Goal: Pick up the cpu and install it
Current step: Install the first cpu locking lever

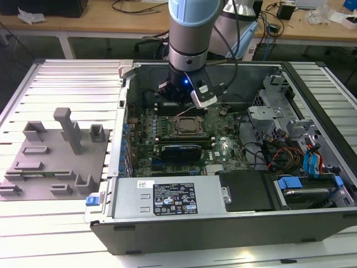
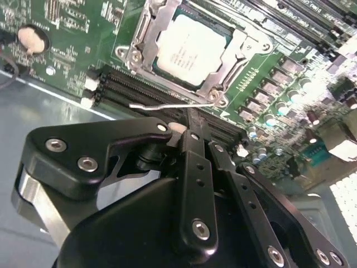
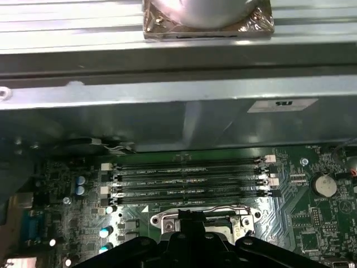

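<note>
exterior view shows the open computer case (image 1: 167, 230), its green motherboard (image 1: 223, 148) and the gripper (image 1: 179, 96) hanging over the board. in the second wrist view the gripper's jaws sit closed together, holding nothing; the cpu (image 2: 192, 50) lies in the socket frame (image 2: 144, 33) just beyond them, untouched.

Cpu (image 2: 192, 50) in socket (image 2: 223, 68) on motherboard (image 2: 72, 33) inside case (image 1: 195, 234)
</note>
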You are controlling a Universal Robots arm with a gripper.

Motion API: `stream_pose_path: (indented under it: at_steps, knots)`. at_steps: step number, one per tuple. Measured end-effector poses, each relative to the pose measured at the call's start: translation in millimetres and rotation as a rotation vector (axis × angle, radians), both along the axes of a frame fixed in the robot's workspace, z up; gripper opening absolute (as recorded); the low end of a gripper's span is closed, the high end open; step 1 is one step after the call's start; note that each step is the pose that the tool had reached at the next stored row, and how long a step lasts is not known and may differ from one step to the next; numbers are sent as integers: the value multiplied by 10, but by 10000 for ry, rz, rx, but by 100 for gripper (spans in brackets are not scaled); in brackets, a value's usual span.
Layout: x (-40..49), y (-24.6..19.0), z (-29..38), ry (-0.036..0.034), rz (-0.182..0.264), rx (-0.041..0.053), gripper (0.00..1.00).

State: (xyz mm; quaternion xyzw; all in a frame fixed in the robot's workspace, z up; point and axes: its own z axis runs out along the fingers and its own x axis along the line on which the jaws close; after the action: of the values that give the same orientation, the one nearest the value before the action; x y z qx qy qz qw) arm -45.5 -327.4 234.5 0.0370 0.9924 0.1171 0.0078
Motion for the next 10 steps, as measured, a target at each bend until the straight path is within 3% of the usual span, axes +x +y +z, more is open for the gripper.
stream_pose_path:
  at_steps: [2,7,10]
  knots:
    - [6,0,-37,0,-356,15,11]
    - [30,12,-64,1,-520,54,11]
    - [46,45,-76,1,-592,54,11]
